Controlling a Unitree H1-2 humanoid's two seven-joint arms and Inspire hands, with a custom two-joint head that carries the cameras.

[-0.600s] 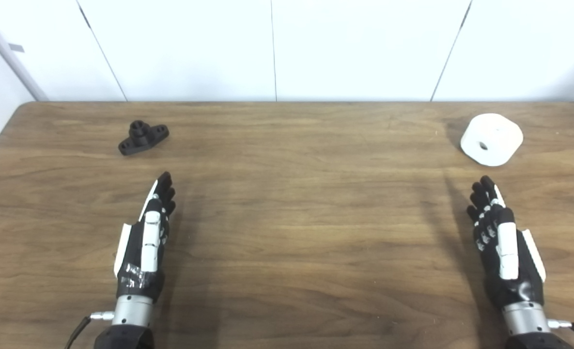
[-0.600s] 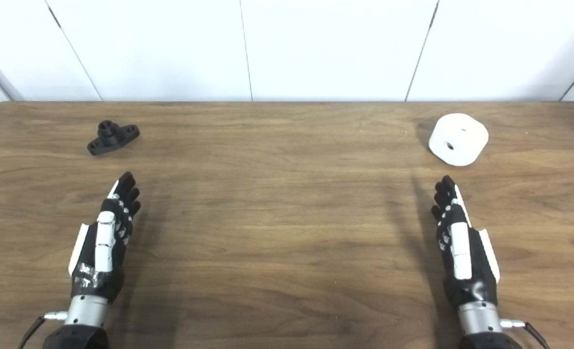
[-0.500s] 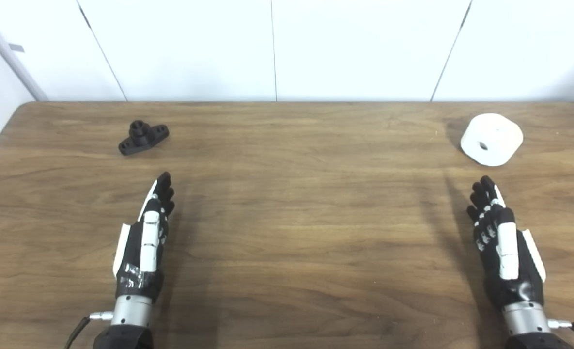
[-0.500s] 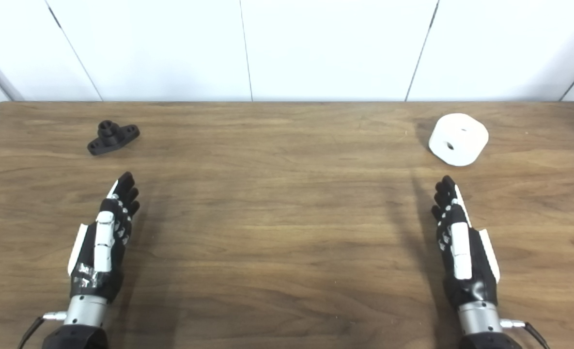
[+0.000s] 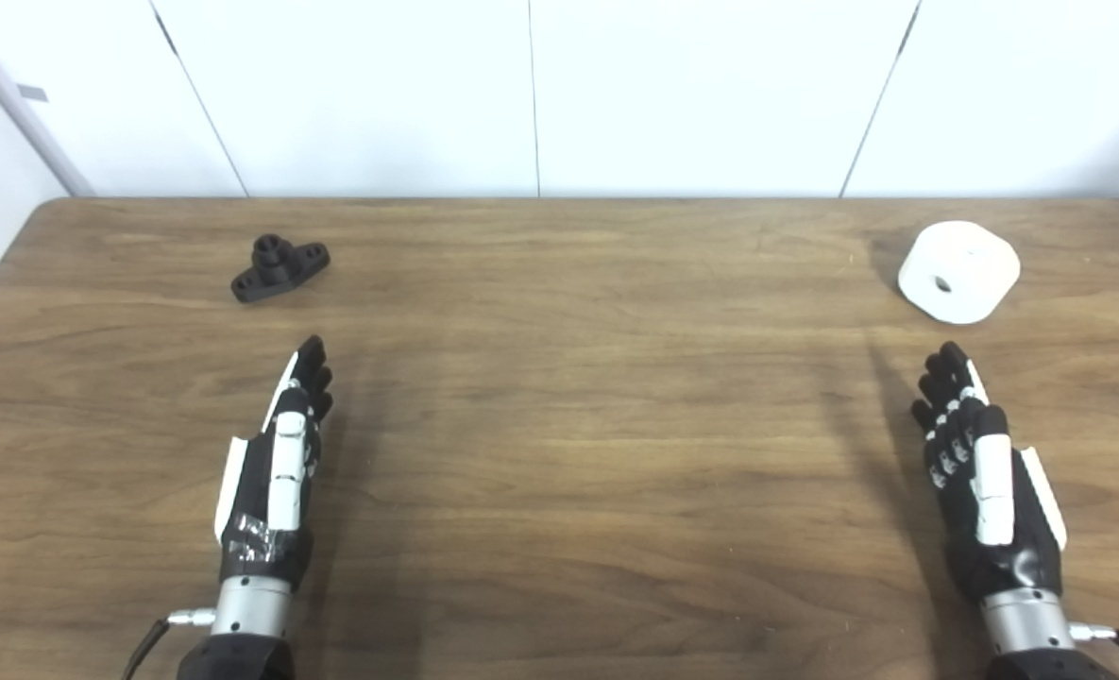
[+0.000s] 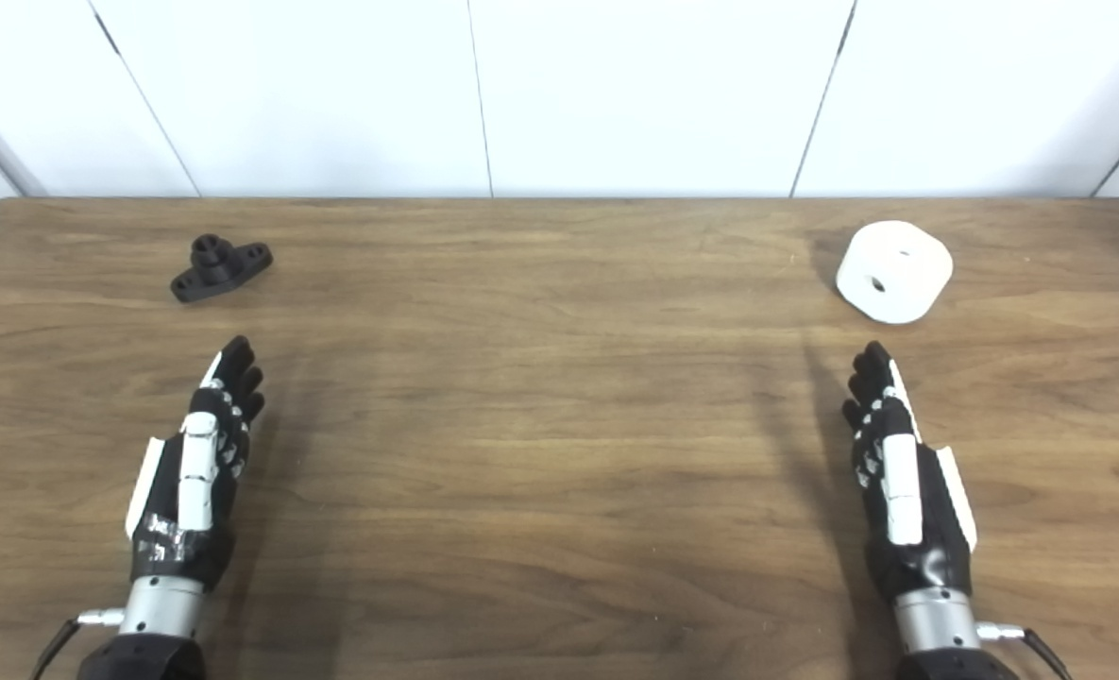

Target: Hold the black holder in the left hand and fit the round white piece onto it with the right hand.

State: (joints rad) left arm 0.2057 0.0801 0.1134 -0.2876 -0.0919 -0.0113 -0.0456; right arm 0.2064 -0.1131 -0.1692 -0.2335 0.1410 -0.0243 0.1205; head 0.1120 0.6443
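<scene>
The black holder (image 5: 279, 267) lies on the wooden table (image 5: 559, 397) at the far left, a short post on a flat base. The round white piece (image 5: 958, 271) with a centre hole lies at the far right. My left hand (image 5: 276, 463) is open and empty, fingers straight, near the front left, well short of the holder. My right hand (image 5: 976, 472) is open and empty at the front right, a little short of the white piece. Both hands also show in the right eye view: left hand (image 6: 195, 463), right hand (image 6: 899, 472).
A white panelled wall (image 5: 559, 94) stands behind the table's far edge. The table's left edge and rounded corner (image 5: 44, 212) lie beyond the holder.
My left hand has shifted slightly left. The right hand, the holder and the white piece have not moved.
</scene>
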